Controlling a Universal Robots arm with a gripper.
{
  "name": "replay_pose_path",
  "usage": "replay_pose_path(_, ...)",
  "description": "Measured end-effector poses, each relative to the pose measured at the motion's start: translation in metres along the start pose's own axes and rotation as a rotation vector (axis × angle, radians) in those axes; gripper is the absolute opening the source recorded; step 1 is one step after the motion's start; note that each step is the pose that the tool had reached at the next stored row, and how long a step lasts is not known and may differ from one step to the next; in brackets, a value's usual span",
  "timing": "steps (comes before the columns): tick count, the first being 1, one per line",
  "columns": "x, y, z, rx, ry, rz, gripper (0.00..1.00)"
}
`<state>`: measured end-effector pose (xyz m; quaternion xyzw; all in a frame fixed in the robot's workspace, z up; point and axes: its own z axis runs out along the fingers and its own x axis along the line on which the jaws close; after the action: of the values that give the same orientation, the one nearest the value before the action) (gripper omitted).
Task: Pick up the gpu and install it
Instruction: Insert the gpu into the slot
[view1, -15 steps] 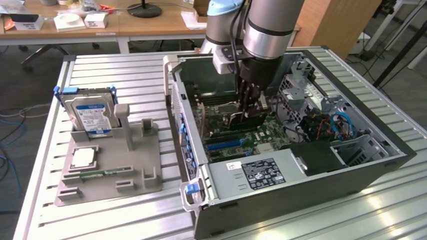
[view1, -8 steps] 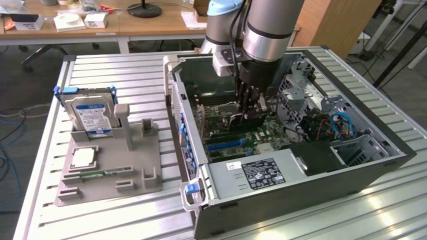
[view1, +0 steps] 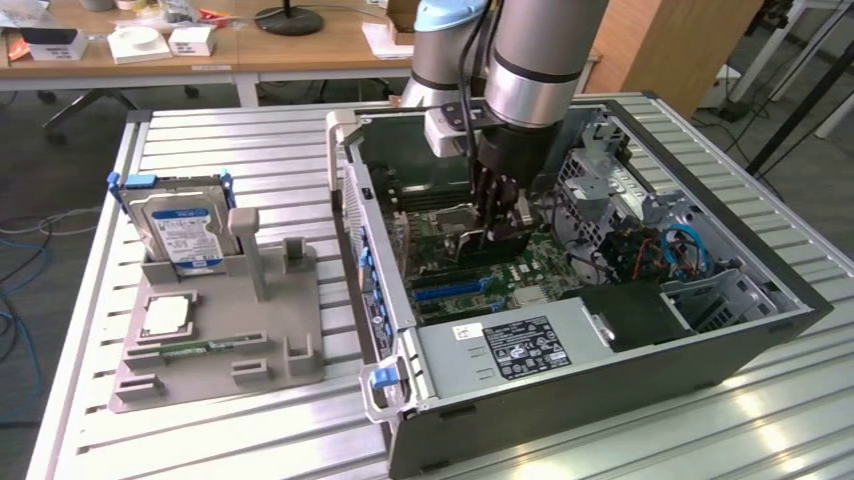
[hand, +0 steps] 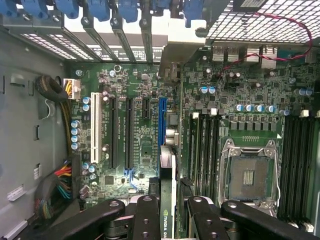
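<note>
Black and thin, the gpu (hand: 167, 165) is seen edge-on in the wrist view, pinched between the jaws of the gripper (hand: 170, 215), with 2 dark fingers (hand: 145, 215) set on either side of it. The card is held upright over the green motherboard (hand: 145, 150) and is lined up with the long blue slot (hand: 162, 120); whether its lower edge touches that slot cannot be told. A white slot (hand: 94, 127) is seen further along the board, and the bare metal processor socket (hand: 248, 175) lies on the other side of the card.

In the exterior view, the arm (view1: 534, 60) is lowered into the open computer case (view1: 641, 390), which is laid on its side on a slatted metal table (view1: 227, 140). The grey power supply (view1: 527, 345) with its label is fitted at the near end of the case. On the exterior view's left, well apart from the case, a grey parts holder (view1: 267, 330) is placed on the table. A blue-labelled hard drive (view1: 183, 230) is stood in it, and a narrow green memory stick (view1: 200, 348) and a square processor (view1: 163, 315) are laid in it.
</note>
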<state>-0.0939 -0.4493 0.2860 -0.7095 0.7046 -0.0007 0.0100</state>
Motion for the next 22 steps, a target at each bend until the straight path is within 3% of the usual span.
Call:
replay_pose_path(9,0.0001,0.0001,0.0037,-0.0001,0.0002,0.000,0.27)
replay_pose_path(15,0.0000,0.0045,0.0037,0.0000,0.0000,0.000,0.27)
replay_pose_path(22,0.0063,0.0052,0.0036,0.0000,0.0000,0.000,0.27)
